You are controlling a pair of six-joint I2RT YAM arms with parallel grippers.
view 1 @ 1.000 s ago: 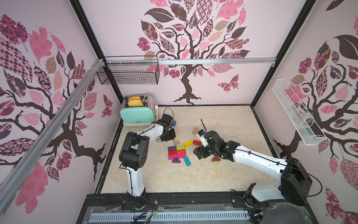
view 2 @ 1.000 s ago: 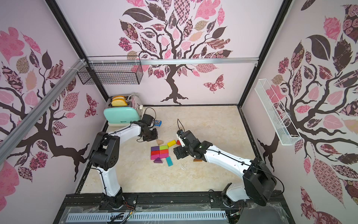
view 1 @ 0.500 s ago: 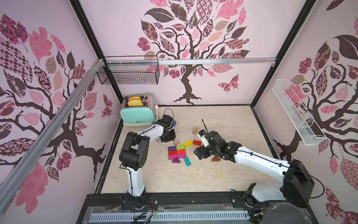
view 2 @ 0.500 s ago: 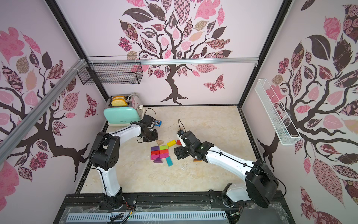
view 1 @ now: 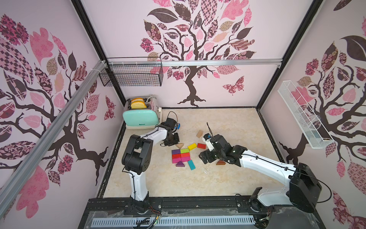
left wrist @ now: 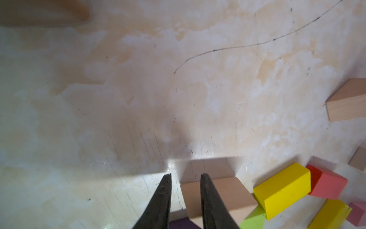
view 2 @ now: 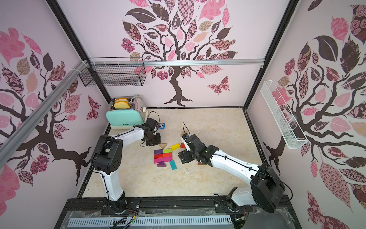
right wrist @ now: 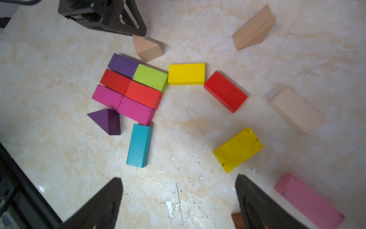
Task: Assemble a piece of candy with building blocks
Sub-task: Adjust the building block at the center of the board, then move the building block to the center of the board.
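Your left tool (left wrist: 186,176) is part open, jaws a little way apart, at the end of a tan triangle (right wrist: 147,48) on the marble-patterned bench (view 1: 227,126). One finger (left wrist: 210,198) crosses over that block in the left wrist view; you cannot tell whether it presses on it. The triangle lies at the far edge of the block cluster (right wrist: 130,87), six flat rectangles packed in two columns: purple and green, two reds, two magentas. A purple triangle (right wrist: 107,121) lies just beside the cluster's near edge, and a teal block (right wrist: 139,145) points end-on at the same edge. A yellow block (right wrist: 186,73) meets the green corner, with a loose red block (right wrist: 225,91) just beyond it. Your right tool (right wrist: 178,198) hangs released, jaws spread wide, over bare bench near the cluster. Around it lie a second yellow block (right wrist: 237,149), a pale tan rectangle (right wrist: 296,110), a pink block (right wrist: 309,202) and a brown piece (right wrist: 236,221) half hidden behind a finger. A second tan triangle (view 1: 199,133) lies well apart. A mint toaster (view 1: 140,119) stands in the far left corner.
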